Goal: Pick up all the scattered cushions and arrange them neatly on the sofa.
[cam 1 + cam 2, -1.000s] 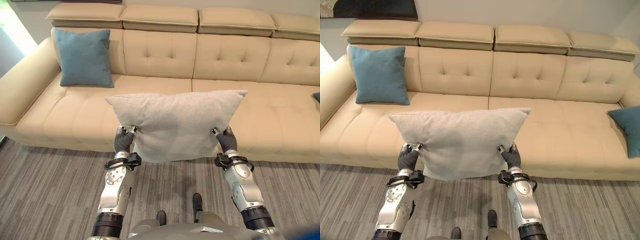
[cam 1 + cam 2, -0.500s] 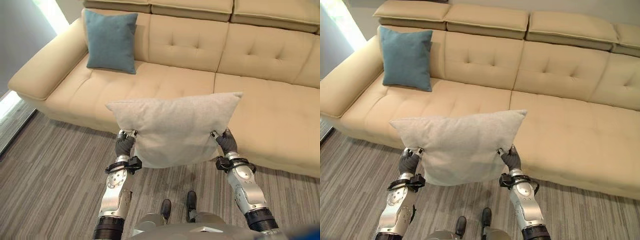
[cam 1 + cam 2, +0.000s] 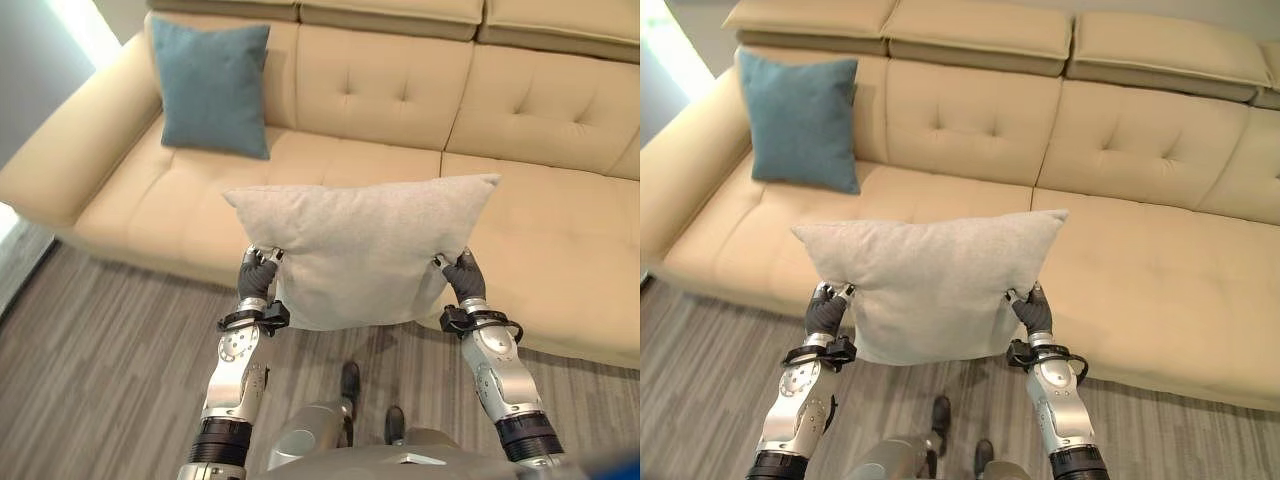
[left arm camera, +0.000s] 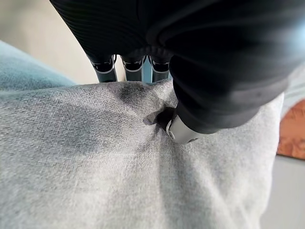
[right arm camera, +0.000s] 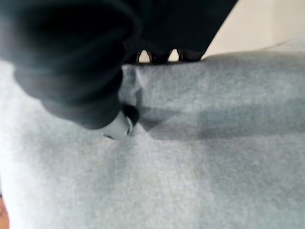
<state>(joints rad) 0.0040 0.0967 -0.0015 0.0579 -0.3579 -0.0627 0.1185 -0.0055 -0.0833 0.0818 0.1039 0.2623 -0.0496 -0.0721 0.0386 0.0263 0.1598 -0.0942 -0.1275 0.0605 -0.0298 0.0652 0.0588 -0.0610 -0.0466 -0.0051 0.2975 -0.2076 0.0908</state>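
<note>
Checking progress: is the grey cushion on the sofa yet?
No. The grey cushion hangs before the sofa, pinched by the left hand and right hand.

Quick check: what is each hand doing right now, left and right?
Left hand: shut on the grey cushion, pinching its left side edge.
Right hand: shut on the same grey cushion at its other side.

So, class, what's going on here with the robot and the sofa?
The robot holds a grey cushion up in front of a beige sofa, its left hand and right hand each pinching a lower side edge. The cushion hangs above the floor, not yet on the seat. A blue cushion leans upright against the backrest near the sofa's left end.
</note>
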